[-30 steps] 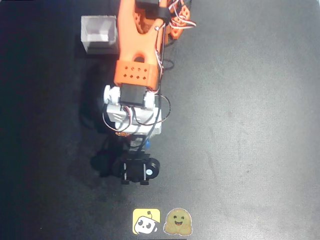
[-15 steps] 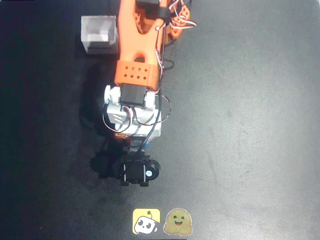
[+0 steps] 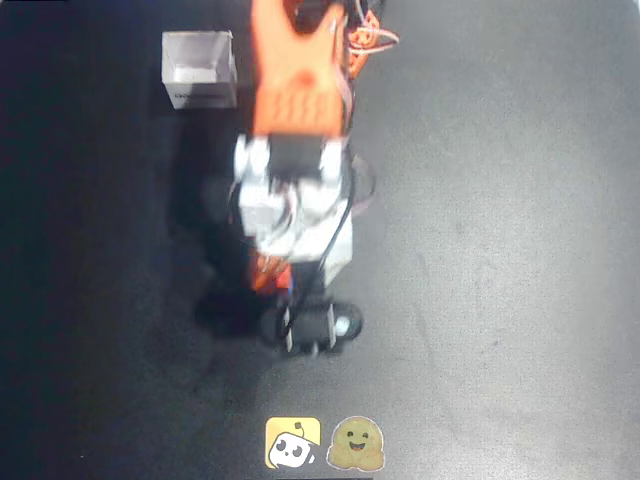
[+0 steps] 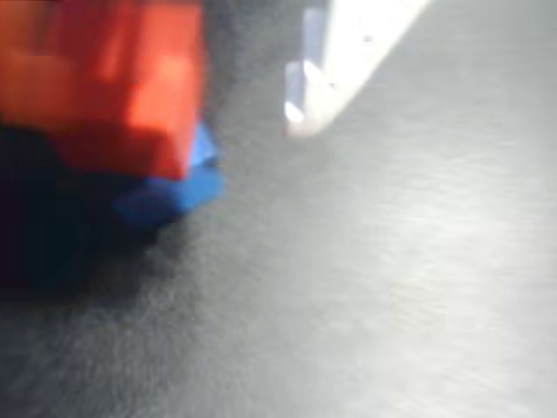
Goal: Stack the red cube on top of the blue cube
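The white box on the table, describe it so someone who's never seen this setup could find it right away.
In the overhead view, start at the orange arm entering from the top edge of the dark table. Just left of it stands the white box, an open-topped square container. It is the only pale, hollow thing there, unlike the two flat stickers at the bottom edge.
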Available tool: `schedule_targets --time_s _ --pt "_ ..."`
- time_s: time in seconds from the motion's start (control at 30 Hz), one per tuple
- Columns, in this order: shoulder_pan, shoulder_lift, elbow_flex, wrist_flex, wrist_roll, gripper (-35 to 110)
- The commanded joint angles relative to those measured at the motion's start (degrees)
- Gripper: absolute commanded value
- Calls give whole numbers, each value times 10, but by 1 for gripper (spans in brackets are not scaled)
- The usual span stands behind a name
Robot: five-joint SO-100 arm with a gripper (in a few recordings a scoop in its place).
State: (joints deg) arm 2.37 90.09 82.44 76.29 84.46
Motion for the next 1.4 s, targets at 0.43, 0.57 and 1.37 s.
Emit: schedule_targets --time_s 0.43,0.57,1.37 --pt "-2 528 611 -204 46 0" --pt "0 612 693 -216 51 0" --pt "15 930 868 -17 78 0"
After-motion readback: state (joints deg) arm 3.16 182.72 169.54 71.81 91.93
